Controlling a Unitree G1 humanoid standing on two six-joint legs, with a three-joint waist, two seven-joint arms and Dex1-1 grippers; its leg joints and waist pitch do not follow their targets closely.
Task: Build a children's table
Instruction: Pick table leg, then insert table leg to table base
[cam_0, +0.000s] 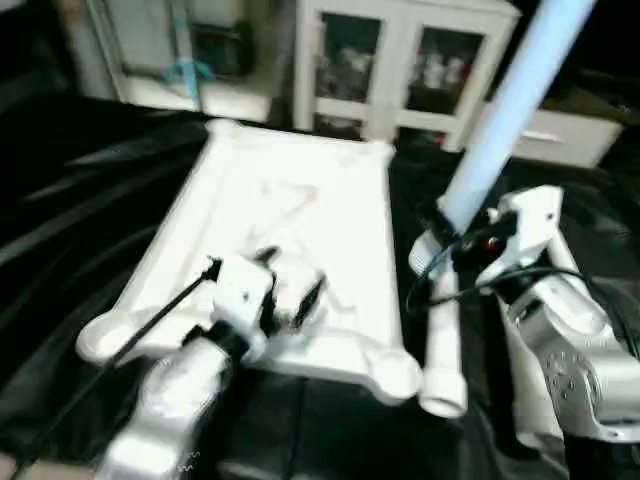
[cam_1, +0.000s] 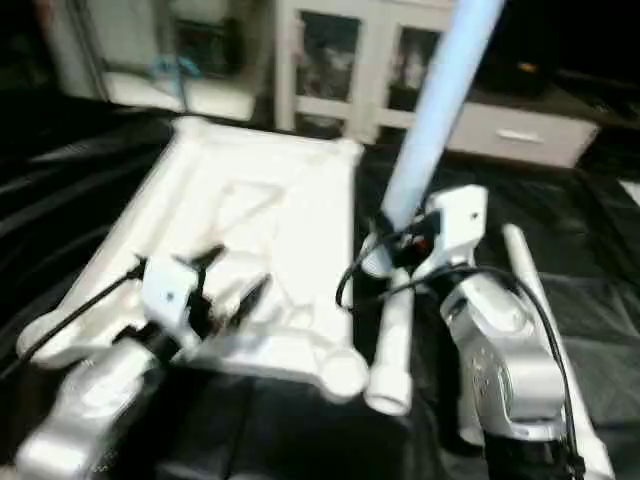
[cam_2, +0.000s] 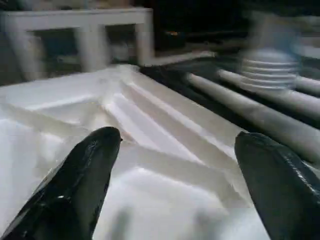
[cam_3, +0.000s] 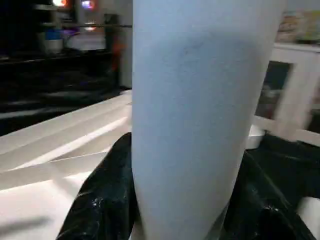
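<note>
The right gripper (cam_3: 182, 200) is clamped around a long tapered white tube leg (cam_0: 510, 110), its two black fingers (cam_3: 102, 195) pressed to either side of the tube, which rises steeply and leans toward the top right of the head views. The left gripper (cam_2: 182, 175) stands wide apart and holds nothing, hovering low over the near part of the white plastic rectangular table top (cam_0: 290, 200), which lies underside up (raised ribs cross it diagonally) on a black sheet (cam_0: 80, 200). Round sockets sit at the top's corners; the near right one (cam_0: 398, 372) is just beside a second white tube leg (cam_0: 442, 340) lying on the sheet along the top's right edge. Another white leg (cam_1: 535, 290) lies farther right, past the right arm. Behind the sheet stands a white cabinet with glass doors (cam_0: 400, 60).
</note>
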